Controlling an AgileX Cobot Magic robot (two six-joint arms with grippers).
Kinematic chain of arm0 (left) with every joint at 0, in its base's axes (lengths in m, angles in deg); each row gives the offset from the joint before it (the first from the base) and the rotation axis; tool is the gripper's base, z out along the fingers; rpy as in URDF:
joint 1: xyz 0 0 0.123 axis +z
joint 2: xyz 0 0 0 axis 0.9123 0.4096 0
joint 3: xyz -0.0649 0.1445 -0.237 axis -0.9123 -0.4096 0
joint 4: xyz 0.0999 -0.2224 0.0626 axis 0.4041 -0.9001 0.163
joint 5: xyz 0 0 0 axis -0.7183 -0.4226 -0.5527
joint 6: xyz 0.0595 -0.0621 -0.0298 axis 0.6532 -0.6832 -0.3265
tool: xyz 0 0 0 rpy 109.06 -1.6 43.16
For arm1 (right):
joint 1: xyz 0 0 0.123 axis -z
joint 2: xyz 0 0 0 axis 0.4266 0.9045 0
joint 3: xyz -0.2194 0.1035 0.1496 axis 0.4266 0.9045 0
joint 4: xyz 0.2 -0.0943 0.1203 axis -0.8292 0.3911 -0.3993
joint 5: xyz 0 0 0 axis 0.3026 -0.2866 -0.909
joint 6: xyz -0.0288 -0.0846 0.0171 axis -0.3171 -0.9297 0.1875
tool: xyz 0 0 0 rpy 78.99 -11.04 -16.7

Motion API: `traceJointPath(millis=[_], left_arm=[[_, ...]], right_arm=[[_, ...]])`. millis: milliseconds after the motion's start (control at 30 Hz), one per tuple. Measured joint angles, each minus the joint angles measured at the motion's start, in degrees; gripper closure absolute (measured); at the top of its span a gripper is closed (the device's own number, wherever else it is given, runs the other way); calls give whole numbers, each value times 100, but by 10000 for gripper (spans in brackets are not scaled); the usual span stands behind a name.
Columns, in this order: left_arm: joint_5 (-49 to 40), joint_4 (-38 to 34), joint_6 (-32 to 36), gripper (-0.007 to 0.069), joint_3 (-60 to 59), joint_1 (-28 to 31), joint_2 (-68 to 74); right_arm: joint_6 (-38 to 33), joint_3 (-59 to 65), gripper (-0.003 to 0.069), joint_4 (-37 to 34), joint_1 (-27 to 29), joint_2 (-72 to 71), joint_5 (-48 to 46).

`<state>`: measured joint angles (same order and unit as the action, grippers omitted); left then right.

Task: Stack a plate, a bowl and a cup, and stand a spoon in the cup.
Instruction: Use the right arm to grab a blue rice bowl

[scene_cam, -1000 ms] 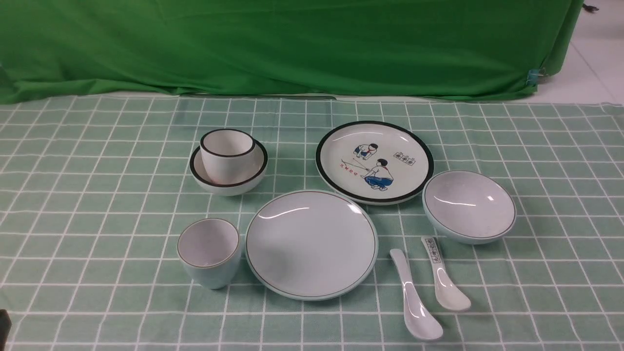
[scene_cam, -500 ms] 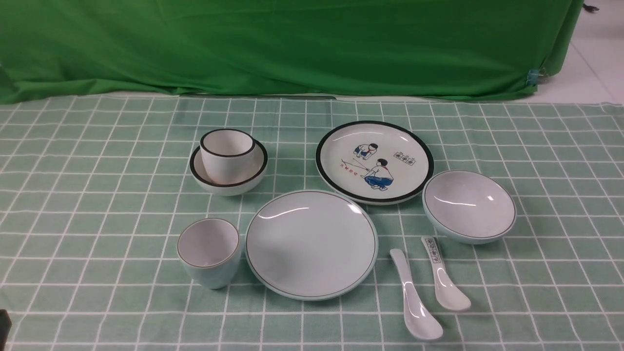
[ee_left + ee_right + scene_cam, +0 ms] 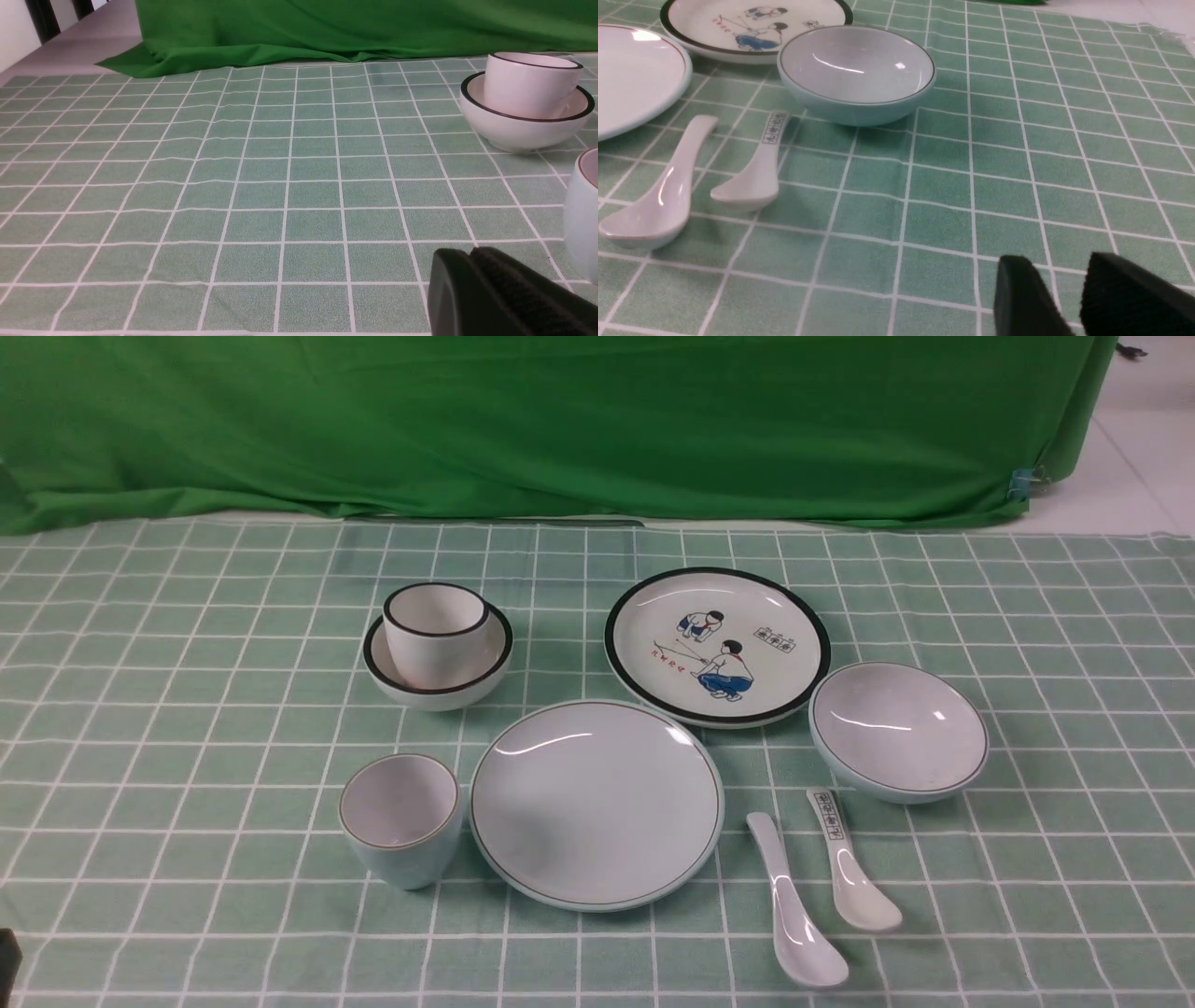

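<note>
The pale blue-green plate lies in the middle near the front, empty. Left of it stands the small cup, upright. The matching bowl sits to the plate's right. The plain white spoon lies in front of the bowl. My left gripper is shut on nothing, well above the cloth, left of the cup. My right gripper is open and empty, near the front edge, right of the spoon and short of the bowl. Neither touches any dish.
A black-rimmed white cup stands inside a black-rimmed white bowl at the back left. A cartoon plate lies behind the bowl. A second spoon with printed marks lies beside the plain one. A green curtain closes the back.
</note>
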<state>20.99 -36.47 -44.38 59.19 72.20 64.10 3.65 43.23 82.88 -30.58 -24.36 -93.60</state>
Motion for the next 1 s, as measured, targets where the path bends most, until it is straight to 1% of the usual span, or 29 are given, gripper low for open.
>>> traceJointPath(millis=[167,200,267,333,433,533,600,667,700,733,800,867,967,1000], left_arm=[[69,-45,-22,612,0,0,0],[111,-283,-40,612,0,0,0],[216,-1132,-278,612,0,0,0],[385,-2163,-408,612,0,0,0],[695,-2988,-579,612,0,0,0],[1213,-4056,-1010,612,0,0,0],[1604,-4390,-1153,612,0,0,0],[1677,-4472,-1201,612,13,0,0],[1560,-4459,-1208,612,68,5,0],[1434,-4391,-1210,612,173,1,0],[863,-4056,-1094,612,648,1,73],[191,-3760,-675,612,1221,1,364],[-1032,-3576,478,612,2262,-42,1227],[-1405,-3557,720,612,2487,-93,1575]], right_arm=[[0,0,417,0,0,0,0],[0,0,417,0,0,0,0],[0,0,417,0,0,0,0],[0,0,417,0,0,0,0],[0,0,417,0,0,0,0],[0,0,417,0,0,0,0],[0,0,417,0,0,0,0],[0,0,417,0,0,0,0],[0,0,417,5,0,0,0],[0,0,417,5,0,0,0],[0,0,417,5,0,0,0],[0,0,417,5,0,0,0],[0,0,417,5,0,0,0],[0,0,417,5,0,0,0]])
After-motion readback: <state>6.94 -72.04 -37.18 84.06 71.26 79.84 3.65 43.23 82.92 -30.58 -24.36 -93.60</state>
